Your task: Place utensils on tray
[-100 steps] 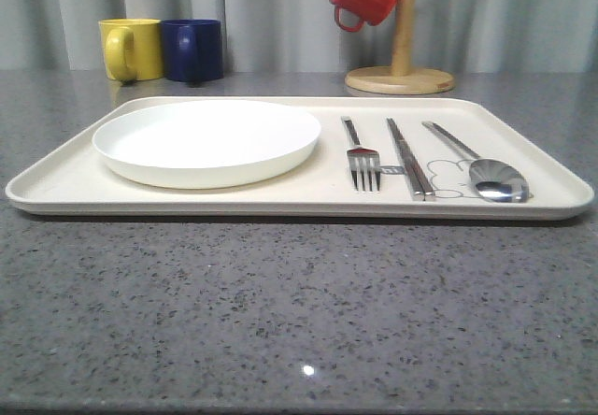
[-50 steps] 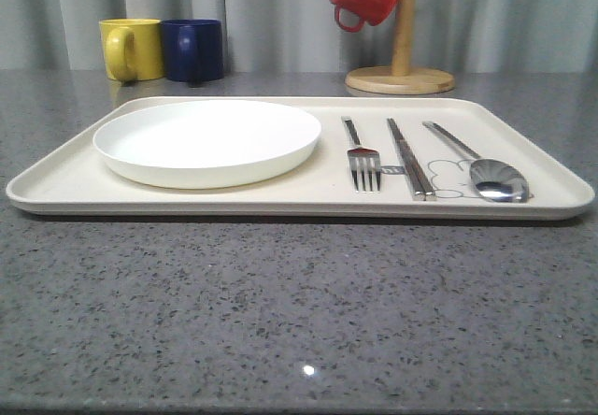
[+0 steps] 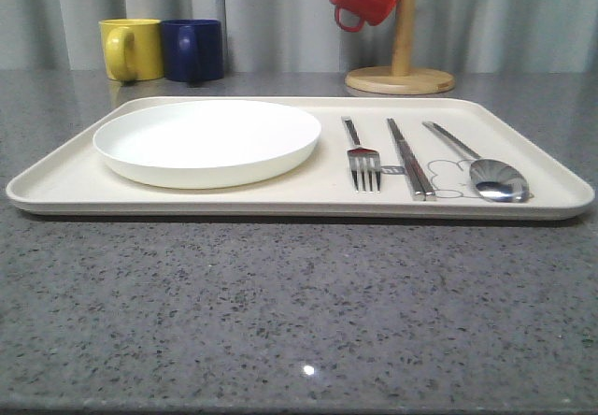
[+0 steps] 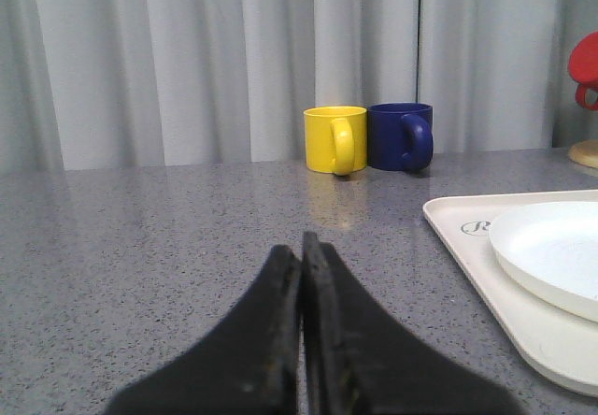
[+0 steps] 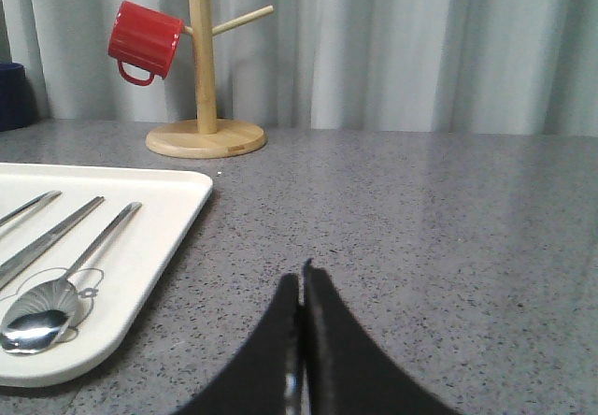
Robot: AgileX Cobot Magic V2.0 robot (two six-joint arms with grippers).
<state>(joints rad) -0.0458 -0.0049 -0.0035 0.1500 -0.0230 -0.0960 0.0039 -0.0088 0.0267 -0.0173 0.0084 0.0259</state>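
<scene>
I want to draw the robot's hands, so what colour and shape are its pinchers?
Each wrist view shows two matte black fingers. The left gripper has slim, smooth fingers that narrow to thin, pointed tips. The right gripper has the same black fingers, tapering to thin points. No cables, stickers or markings can be seen on them.

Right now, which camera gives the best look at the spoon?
The front view: the whole spoon lies in sight on the tray, bowl nearest the camera, to the right of the chopsticks. The right wrist view also shows the spoon, from the side. In the left wrist view I see a plate instead.
</scene>
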